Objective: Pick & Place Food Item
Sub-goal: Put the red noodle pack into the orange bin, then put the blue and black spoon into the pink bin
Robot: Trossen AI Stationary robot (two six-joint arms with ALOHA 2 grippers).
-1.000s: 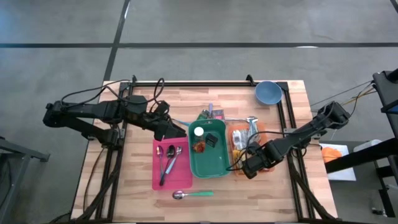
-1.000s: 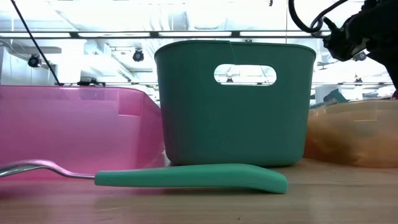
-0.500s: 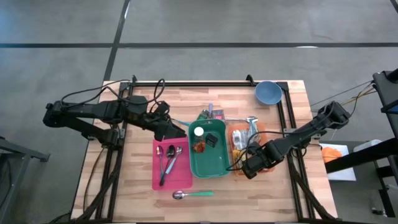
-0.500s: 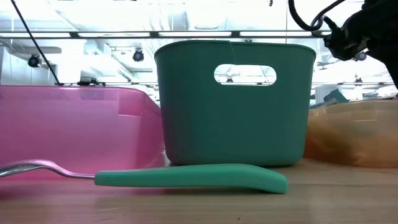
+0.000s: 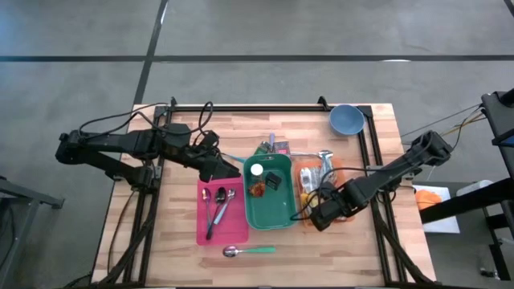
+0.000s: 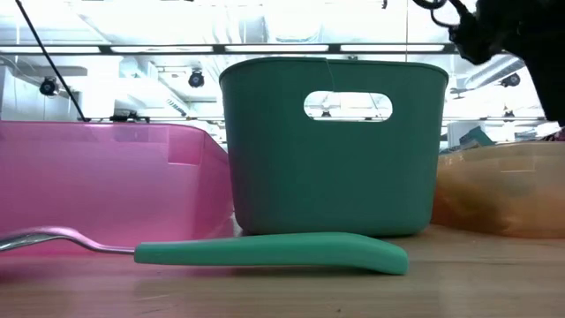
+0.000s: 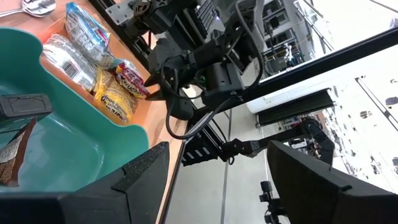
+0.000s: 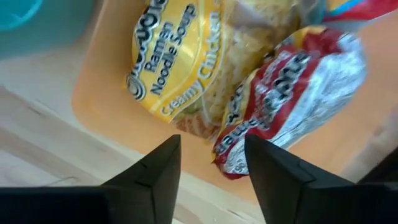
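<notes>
**Ramen packet lies in the orange tray, right gripper poised above it with nothing held**

The yellow ramen packet [image 8: 180, 62] sits in the orange tray [image 8: 99, 102], pressed up against a red-and-silver packet [image 8: 292, 99] beside it. The right gripper [image 8: 211, 158] hangs just over the near end of the tray, and its two dark fingers [image 8: 152, 180] stand parted with a clear gap between them. In that gap I can see the lower edge of the yellow packet and the tip of the red one, both lying flat beneath the jaws and not pinched by them.

From above, the right gripper [image 5: 315, 215] is at the front corner of the orange tray [image 5: 339, 165], just beside the green bin [image 5: 269, 210]. The green bin holds a white-lidded item and some dark pieces. To its other side sits the pink tray [image 5: 210, 234] with spoons in it, and a green-handled spoon [image 5: 249, 251] lies on the wooden table [image 5: 181, 261] in front. A blue bowl [image 5: 346, 119] rests at the far right corner.

The left gripper [image 5: 229, 170] waits over the far corner of the pink tray, close to the green bin; its jaws are spread wide and empty, looking across the bin toward the packets.
</notes>
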